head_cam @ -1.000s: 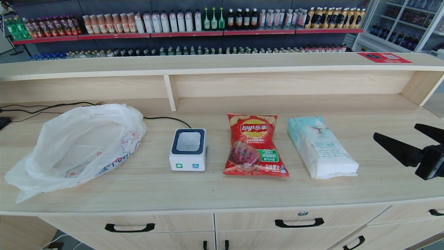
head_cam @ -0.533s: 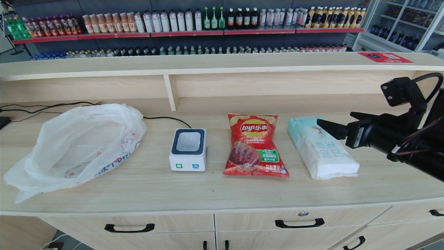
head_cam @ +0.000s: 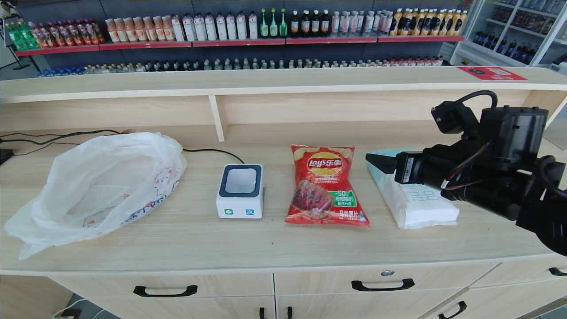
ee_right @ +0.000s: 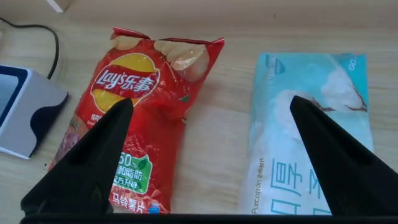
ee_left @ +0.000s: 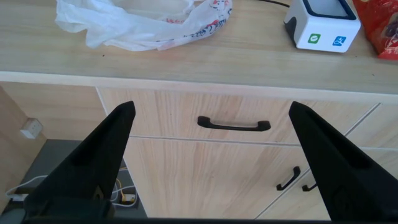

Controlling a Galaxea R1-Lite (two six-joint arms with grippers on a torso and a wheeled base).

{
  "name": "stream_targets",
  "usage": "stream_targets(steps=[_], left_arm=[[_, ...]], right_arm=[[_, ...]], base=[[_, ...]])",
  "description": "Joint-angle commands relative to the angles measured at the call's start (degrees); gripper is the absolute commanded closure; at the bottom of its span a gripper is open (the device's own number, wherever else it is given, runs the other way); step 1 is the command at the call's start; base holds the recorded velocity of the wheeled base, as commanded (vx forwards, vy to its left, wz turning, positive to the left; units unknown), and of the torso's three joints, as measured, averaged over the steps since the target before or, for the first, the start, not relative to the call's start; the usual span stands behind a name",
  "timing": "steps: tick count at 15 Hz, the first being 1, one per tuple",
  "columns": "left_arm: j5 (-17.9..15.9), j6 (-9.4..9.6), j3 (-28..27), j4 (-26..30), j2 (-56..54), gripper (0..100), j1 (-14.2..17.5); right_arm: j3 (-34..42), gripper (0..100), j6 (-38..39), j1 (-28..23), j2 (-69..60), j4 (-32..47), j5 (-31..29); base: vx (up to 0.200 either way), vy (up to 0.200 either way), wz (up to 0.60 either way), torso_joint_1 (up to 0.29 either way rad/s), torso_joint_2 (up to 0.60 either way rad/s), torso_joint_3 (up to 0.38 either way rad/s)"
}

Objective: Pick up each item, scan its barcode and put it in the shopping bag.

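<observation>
The right gripper (head_cam: 376, 162) has come in from the right edge and hangs open over the tissue pack (head_cam: 421, 208), right of the chips (head_cam: 325, 186), centre-right on the counter (head_cam: 266, 239). Probably the first pick: next, lower and close.

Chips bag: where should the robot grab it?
Probably from straight above, pinching the chips bag across its puffy middle, side to side: it lies flat on the counter and is narrower that way. The open right gripper hovers nearby.
</observation>
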Motion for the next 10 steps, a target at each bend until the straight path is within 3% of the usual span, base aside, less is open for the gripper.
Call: stream_targets(steps=[1,3,7,10], left_arm=[[0.0,-0.02,0.0,0.0,0.1,0,0.1],[0.0,-0.02,0.0,0.0,0.0,0,0.0],[-0.1,-0.02,0.0,0.0,0.1,0,0.0],[0.0,-0.02,0.0,0.0,0.0,0,0.0]], right_arm=[[-1.3,0,2.4,2.9,1.2,0.1,-1.6],[-2.0,0,3.3,3.6,2.5,0.1,-3.9],[-0.5,0,-3.6,-4.4,-0.1,3.5,-5.0],[-0.4,0,-3.9,-6.4,-1.5,9.7,-4.3]], base=[[0.000,0.000,0.00,0.000,0.00,0.000],[0.000,0.000,0.00,0.000,0.00,0.000],[0.000,0.000,0.00,0.000,0.00,0.000],[0.000,0.000,0.00,0.000,0.00,0.000]])
